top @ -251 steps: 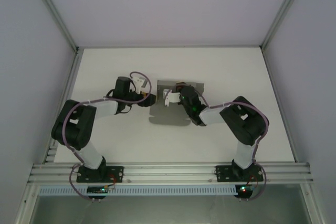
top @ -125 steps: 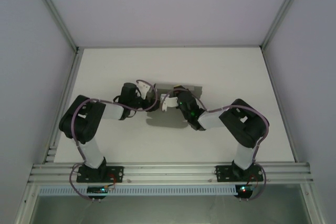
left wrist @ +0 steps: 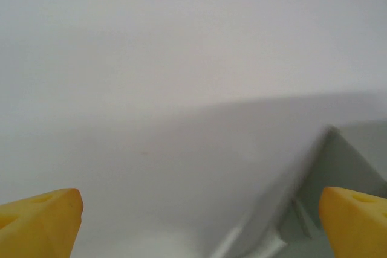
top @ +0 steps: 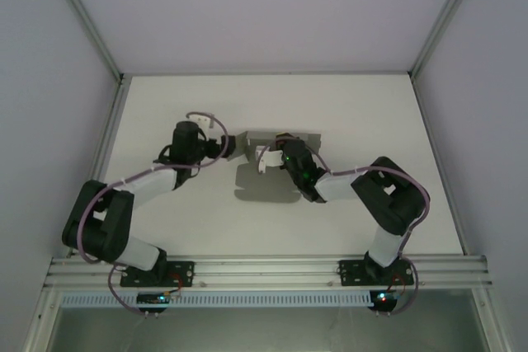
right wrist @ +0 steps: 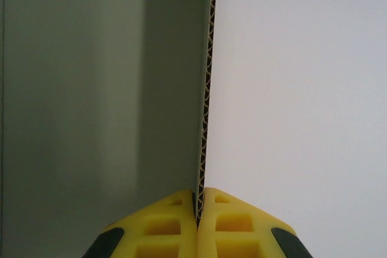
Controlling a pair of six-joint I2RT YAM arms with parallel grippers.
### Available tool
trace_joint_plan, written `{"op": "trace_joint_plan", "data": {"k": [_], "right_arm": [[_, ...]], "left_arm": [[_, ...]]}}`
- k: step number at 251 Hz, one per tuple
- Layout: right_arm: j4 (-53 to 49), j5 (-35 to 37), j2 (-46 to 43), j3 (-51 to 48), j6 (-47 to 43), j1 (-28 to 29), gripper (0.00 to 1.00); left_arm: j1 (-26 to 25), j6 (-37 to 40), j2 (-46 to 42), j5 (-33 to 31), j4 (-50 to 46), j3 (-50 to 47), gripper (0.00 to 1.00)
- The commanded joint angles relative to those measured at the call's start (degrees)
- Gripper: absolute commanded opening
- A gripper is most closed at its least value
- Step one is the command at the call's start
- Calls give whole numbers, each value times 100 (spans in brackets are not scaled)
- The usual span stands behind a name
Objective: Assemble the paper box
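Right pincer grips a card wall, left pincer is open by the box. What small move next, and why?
Probably ease the left pincer onto the paper box corner and close: its jaws stand wide and empty, while the right pincer clamps a wall.

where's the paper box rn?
Top view: the paper box lies mid-table, between the two grippers. The right gripper is shut on one card edge; the open left gripper sits just off its left side.
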Motion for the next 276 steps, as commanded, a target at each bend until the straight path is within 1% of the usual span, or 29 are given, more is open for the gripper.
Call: {"op": "trace_joint_plan", "data": {"k": [1,18,30,49,58,65,81,102,132,153,171,186,228,276], "right_arm": [[-37,37,20,3,-161,-16,0],[10,94,64,10,-160,-7,0],[33,102,93,-3,-163,3,0],[97,156,126,9,-161,12,0],[86,187,136,6,-150,21,0],[81,208,135,14,-158,29,0],[71,249,135,15,-143,39,0],[16,310,130,10,-139,54,0],[6,348,110,-31,-123,100,0],[47,421,129,-64,-108,159,0],[96,465,136,-98,-149,232,0],[-73,486,88,-93,-204,290,0],[-369,479,-14,-85,204,300,0],[-468,339,88,-238,246,459,0]], "left_arm": [[432,-666,454,-288,-791,421,100],[455,-556,734,-83,-611,498,100],[456,-495,875,205,-449,526,100],[450,-284,1025,1024,-94,482,92],[427,-159,1056,1474,181,380,92],[390,-98,1044,1709,450,253,92],[330,-74,997,2055,1088,-82,89],[237,-57,1006,2429,1555,-346,82],[-130,359,1232,2535,1776,-406,79],[-302,526,1502,2744,2045,-347,76],[-336,513,1735,2901,2480,-342,74],[-339,515,1919,2969,2802,-328,73],[-350,632,2189,2877,2823,-121,69],[-462,734,2277,2756,3289,-118,69]]}}
